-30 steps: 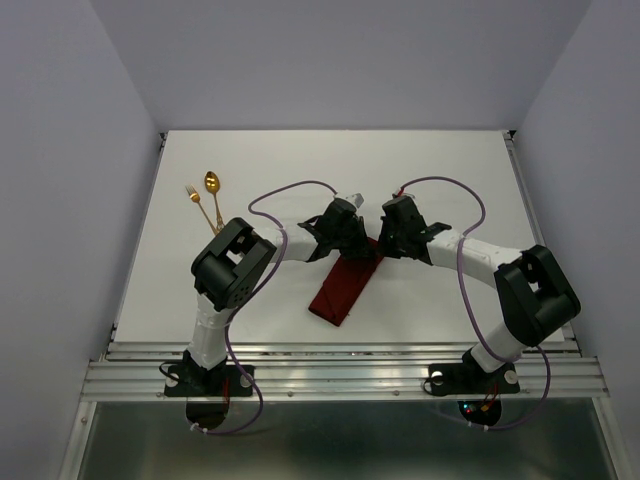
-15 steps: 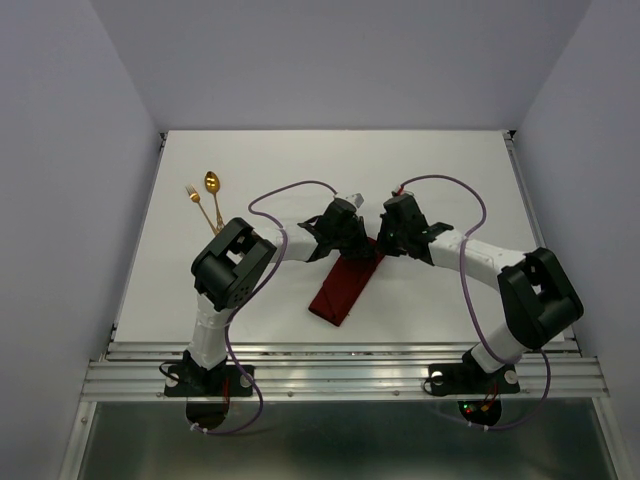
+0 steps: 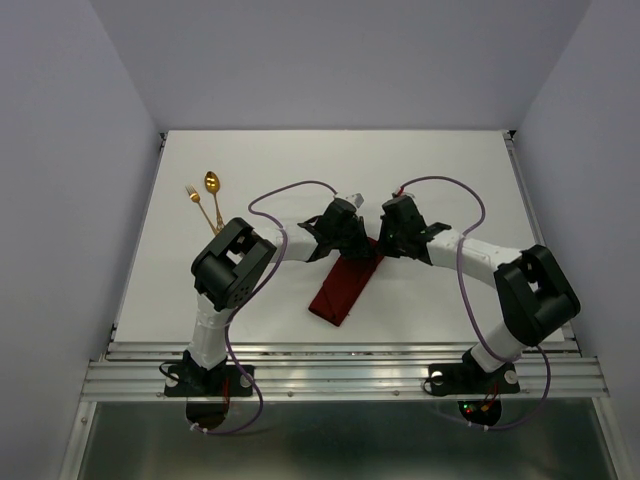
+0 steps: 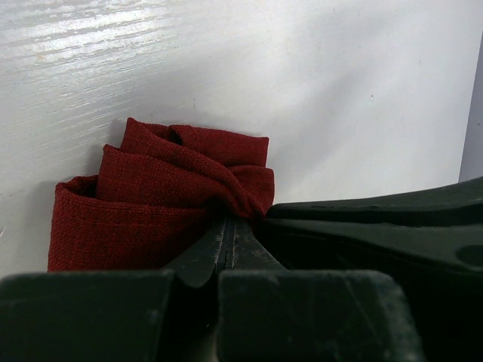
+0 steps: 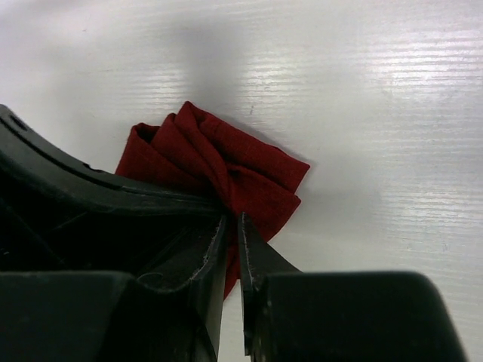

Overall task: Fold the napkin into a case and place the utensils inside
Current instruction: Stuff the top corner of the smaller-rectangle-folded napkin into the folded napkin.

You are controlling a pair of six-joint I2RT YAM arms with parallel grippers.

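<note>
A: Pale walls [image 3: 330, 60] all round, white tabletop [image 3: 450, 170] with faint grain, bit glossy. Where's the napkin [image 3: 338, 292]?

B: Mid-tabletop, far end under both hands. Folded to a narrow maroon oblong, lying diagonal. Far end's bunched into soft pleats.

A: Hands?

B: Left hand [image 4: 230, 235] is clenched on that far end, and cloth puckers at its tips. Right hand [image 5: 234, 226] is at the same end, thin slit btwn its fingers [image 5: 260, 264], cloth at the tips. Can't tell if it's pinching or letting go.

A: Handling?

B: Light, limp, coarse weave, prob grippy, but layers will likely slide & unfold if dragged. I'd pinch only the top layer at the open end & lift gently to make a mouth.

A: Utensils?

B: Gold spoon [image 3: 211, 182] & fork [image 3: 196, 203], far left, side by side, well apart from napkin. Thin, stiff, shiny, likely slippery. Take by the handles, mid-length.
</note>
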